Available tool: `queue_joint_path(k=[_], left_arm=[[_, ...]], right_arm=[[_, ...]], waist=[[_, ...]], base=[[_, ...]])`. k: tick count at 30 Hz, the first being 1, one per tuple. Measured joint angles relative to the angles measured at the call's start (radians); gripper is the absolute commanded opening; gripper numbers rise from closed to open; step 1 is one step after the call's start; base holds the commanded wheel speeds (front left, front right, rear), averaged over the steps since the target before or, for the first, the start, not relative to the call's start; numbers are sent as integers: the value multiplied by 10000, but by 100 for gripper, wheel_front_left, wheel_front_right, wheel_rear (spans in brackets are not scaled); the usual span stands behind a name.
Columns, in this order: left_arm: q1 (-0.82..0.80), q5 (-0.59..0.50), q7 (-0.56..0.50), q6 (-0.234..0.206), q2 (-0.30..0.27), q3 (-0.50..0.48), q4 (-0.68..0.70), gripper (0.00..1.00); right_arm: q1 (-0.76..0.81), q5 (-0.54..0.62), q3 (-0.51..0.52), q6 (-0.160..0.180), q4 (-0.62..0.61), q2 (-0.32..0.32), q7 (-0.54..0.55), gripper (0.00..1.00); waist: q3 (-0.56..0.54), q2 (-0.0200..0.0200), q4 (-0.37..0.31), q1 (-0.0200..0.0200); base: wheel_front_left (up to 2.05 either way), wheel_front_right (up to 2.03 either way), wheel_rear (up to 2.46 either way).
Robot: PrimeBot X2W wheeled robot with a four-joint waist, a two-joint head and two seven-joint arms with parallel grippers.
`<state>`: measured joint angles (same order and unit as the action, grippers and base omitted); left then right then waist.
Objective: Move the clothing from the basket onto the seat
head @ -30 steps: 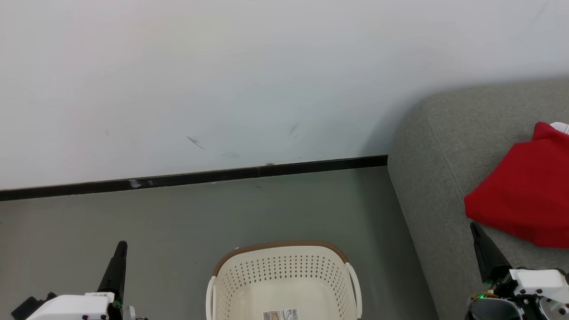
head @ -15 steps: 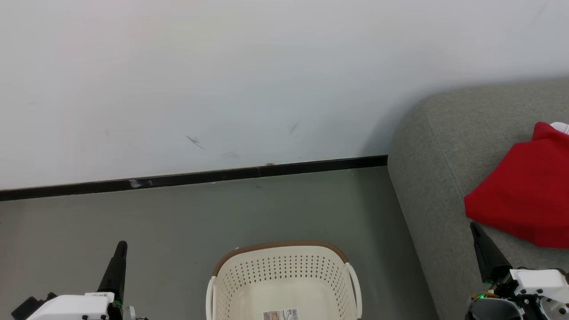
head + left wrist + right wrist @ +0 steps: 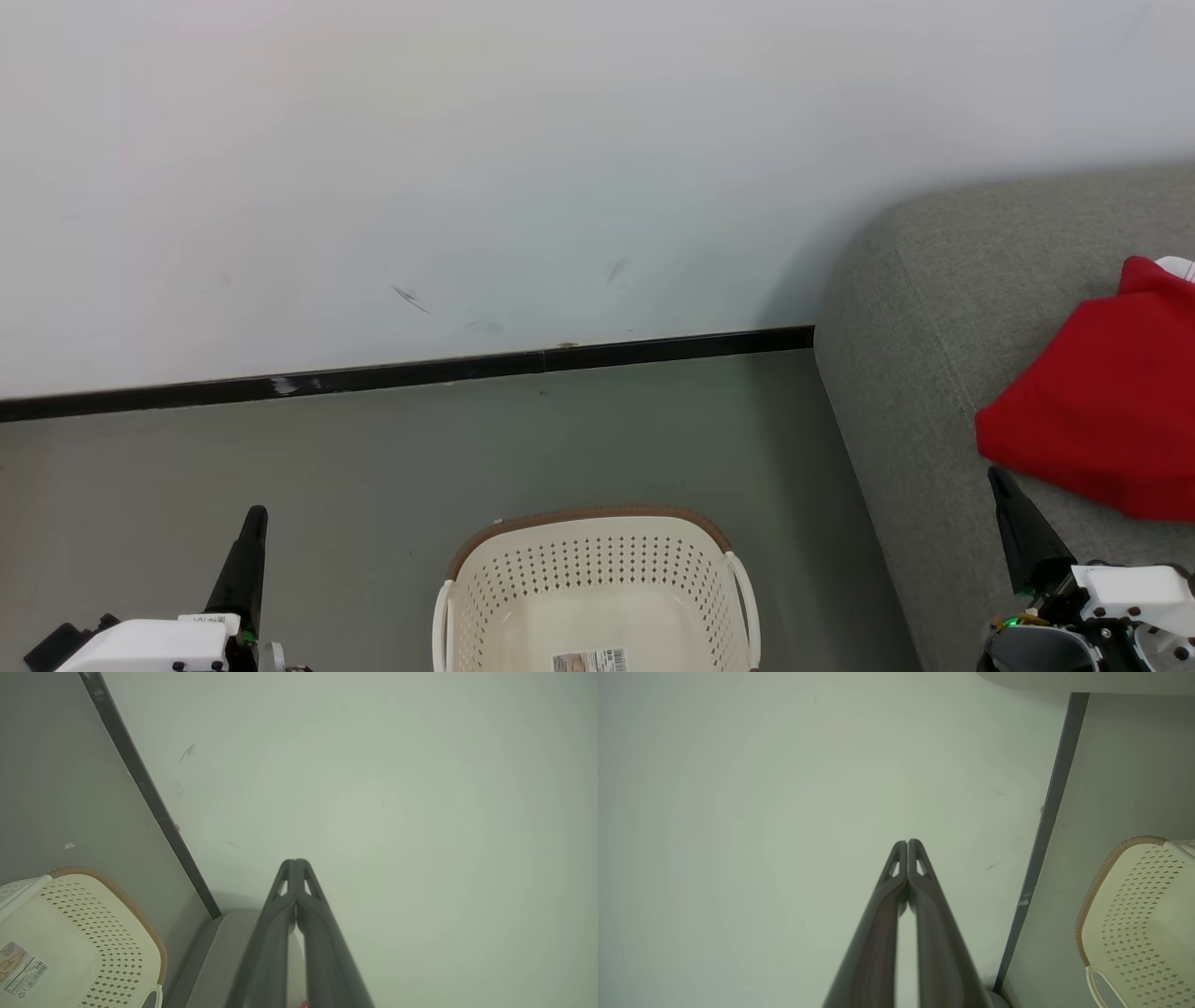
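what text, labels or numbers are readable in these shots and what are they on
Nothing can be quoted; no text reads clearly.
Sticker on the inner bottom of the basket: a barcode and printed lines, too small to read in either the head or the left wrist view.
Small label on the left arm's white casing: blurred, unreadable.

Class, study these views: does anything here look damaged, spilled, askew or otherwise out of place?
Only minor wear: dark scuff marks on the white wall above the black skirting, which has a pale smear. The basket stands upright on the floor, and the red garment lies on the seat.
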<state>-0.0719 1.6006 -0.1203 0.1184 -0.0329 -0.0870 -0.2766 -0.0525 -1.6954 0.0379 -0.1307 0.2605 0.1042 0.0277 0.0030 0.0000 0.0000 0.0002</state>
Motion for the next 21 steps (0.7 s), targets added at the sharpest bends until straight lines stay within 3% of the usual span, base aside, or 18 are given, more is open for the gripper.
queue_joint_path(k=[21], left_arm=[[0,0,0,0,0,4,4,0]], right_arm=[[-2,13,36,0,4,-23,2,0]], waist=[[0,0,0,0]], base=[[0,0,0]])
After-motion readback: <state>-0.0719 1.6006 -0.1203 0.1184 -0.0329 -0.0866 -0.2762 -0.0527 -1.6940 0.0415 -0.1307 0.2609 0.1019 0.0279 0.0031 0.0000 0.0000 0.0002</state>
